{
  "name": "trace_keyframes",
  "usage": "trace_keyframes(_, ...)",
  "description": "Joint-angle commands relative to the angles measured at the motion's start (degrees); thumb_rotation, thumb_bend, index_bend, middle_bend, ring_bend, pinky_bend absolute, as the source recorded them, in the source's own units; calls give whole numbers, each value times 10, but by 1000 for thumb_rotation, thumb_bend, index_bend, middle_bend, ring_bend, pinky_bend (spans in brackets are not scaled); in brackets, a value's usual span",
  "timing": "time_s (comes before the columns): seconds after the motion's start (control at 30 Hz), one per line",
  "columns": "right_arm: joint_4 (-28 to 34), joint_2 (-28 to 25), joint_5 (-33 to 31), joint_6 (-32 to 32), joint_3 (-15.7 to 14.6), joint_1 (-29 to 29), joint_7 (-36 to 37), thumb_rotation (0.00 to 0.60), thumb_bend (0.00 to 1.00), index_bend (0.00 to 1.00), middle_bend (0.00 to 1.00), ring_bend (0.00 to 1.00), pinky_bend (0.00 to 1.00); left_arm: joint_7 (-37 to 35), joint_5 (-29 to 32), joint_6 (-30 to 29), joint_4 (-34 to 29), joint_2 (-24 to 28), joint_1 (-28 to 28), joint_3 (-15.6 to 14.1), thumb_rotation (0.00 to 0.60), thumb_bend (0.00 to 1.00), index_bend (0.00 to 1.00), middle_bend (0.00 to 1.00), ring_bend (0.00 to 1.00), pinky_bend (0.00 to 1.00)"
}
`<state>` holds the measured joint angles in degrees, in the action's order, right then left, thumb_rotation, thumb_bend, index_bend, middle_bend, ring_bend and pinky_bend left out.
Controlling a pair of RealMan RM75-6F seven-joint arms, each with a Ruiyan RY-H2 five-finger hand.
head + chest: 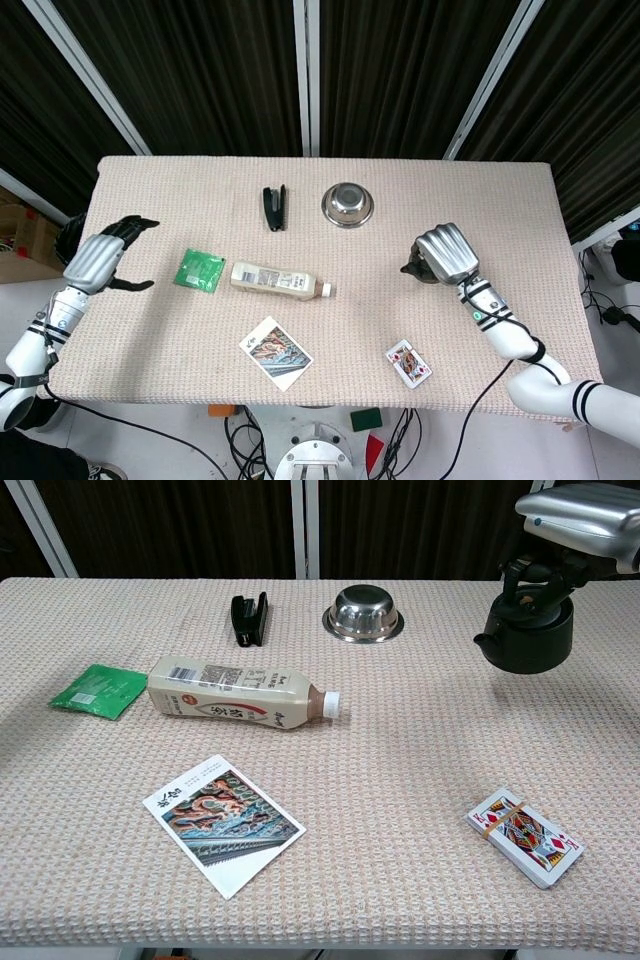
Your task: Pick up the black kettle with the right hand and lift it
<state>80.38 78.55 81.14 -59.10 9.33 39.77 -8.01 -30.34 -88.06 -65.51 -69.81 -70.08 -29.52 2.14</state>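
The black kettle [524, 638] is held upright in the air above the right side of the table, its spout pointing left. My right hand [578, 518] is over it from above, and its dark fingers [530, 576] grip the handle at the lid. From the head camera the right hand [447, 256] covers nearly all of the kettle [410, 268]; only the spout side shows. The base does not touch the cloth. My left hand [100, 262] hovers at the table's left edge, fingers apart and holding nothing.
A lying milk bottle [235, 693], a green packet [98, 690], a picture card [223, 823] and a deck of playing cards [524, 837] lie on the woven cloth. A steel bowl [367, 613] and a black stapler [248, 618] sit further back.
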Motion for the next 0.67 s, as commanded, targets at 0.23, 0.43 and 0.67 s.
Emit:
trace_keyframes(0.23,-3,-1,2,-4,-3,-1,3,600,324,1000,1000,1000,700,2,0,-1,-2,1,0,0,597,29,150,147,75,183)
trace_keyframes(0.43,-3,-2,2,-5,-3,-1,5,600,327,1000,1000,1000,700,4,0,0,-4,2,-1,0,597,29,150,147,75,183)
trace_keyframes(0.67,-3,-3,2,-5,-3,0,2,600,331,1000,1000,1000,700,3,0,1,-4,2,-2,0,598,29,150,147,75,183)
